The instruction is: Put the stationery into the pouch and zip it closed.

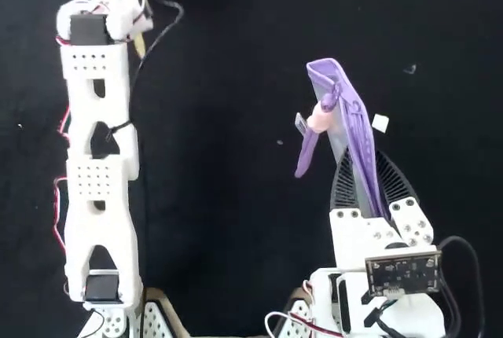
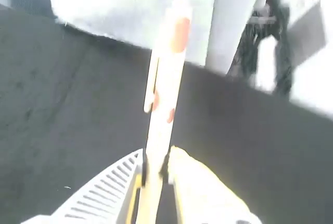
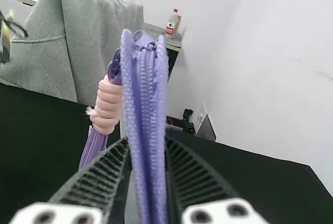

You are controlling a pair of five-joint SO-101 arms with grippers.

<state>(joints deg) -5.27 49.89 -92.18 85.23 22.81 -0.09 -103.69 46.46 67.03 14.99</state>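
Lilac, ribbed pouch (image 3: 145, 130); pale pink coil (image 3: 106, 107) beside the pouch — cream pen (image 2: 164, 104), orange-spotted — black table (image 1: 236, 78).

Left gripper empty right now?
No, a slim cream stick with orange marks is clamped between the fingers of the left gripper.
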